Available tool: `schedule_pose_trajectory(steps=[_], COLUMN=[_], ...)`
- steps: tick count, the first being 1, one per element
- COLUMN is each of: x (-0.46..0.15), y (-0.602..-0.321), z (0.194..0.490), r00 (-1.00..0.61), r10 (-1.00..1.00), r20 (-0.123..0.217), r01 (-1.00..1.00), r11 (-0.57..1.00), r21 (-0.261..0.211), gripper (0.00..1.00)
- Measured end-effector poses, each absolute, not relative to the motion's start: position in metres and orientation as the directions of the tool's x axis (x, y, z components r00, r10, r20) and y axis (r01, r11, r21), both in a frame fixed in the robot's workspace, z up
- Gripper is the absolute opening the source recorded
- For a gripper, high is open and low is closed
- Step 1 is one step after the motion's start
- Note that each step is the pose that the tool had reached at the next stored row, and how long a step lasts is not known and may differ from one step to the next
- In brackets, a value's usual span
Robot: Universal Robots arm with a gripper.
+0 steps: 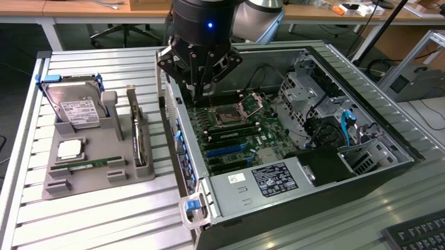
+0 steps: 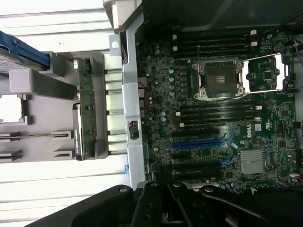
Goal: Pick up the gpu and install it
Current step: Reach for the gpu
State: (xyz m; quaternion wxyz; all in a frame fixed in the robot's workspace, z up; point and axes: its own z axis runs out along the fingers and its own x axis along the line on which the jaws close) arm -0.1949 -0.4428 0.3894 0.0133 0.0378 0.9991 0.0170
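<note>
The gpu (image 1: pixel 137 133) stands on its long edge in a slot of the grey holder (image 1: pixel 90 179), just beside the case (image 1: pixel 197 166) on the exterior view's left of it, with a strip of slatted counter (image 1: pixel 104 219) between them. From here it is a thin, dark slab seen edge-on, roughly as long as the drive (image 1: pixel 78 108) that stands further from the case in the same holder. A pale metal bracket shows at its far end. In the wrist view the gpu (image 2: pixel 86 104) runs alongside the case wall. Along its whole length is a narrow green circuit board studded with small parts, and beside about half of it is a black cooler block with a rounded silver edge. The case lies open on its side on the counter, and the board (image 1: pixel 236 130) inside faces up with its socket (image 1: pixel 227 115) bare. The tool (image 1: pixel 201 94) hangs from the black arm (image 1: pixel 201 31) over the far end of the case, just inside the wall nearest the gpu and close by the socket. It is well apart from the gpu and not touching it. The tool is shut. Its dark body fills one edge of the wrist view, over the board's slots.
</note>
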Motion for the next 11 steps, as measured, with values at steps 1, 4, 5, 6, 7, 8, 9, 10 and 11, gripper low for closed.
schedule_pose_trajectory(steps=[1,4,5,6,7,8,9,10,11], x=[-0.1950,-0.1955,-0.1957,-0.1959,-0.1962,-0.1965,-0.1968,-0.1970,-0.1974], y=[-0.4428,-0.4431,-0.4431,-0.4432,-0.4434,-0.4435,-0.4436,-0.4436,-0.4438], z=[0.3894,0.3894,0.3893,0.3893,0.3893,0.3893,0.3893,0.3892,0.3892], r00=[-0.997,-0.997,-0.997,-0.997,-0.997,-0.997,-0.997,-0.997,-0.997], r10=[0.076,0.076,0.076,0.076,0.076,0.076,0.076,0.076,0.076], r20=[-0.025,-0.025,-0.025,-0.025,-0.025,-0.025,-0.025,-0.025,-0.025], r01=[0.075,0.075,0.075,0.075,0.075,0.075,0.075,0.075,0.075], r11=[0.997,0.997,0.997,0.997,0.997,0.997,0.997,0.997,0.997], r21=[0.035,0.035,0.035,0.035,0.035,0.035,0.035,0.035,0.035], gripper=[0.11,0.11,0.11,0.11,0.11,0.11,0.11,0.11,0.11])
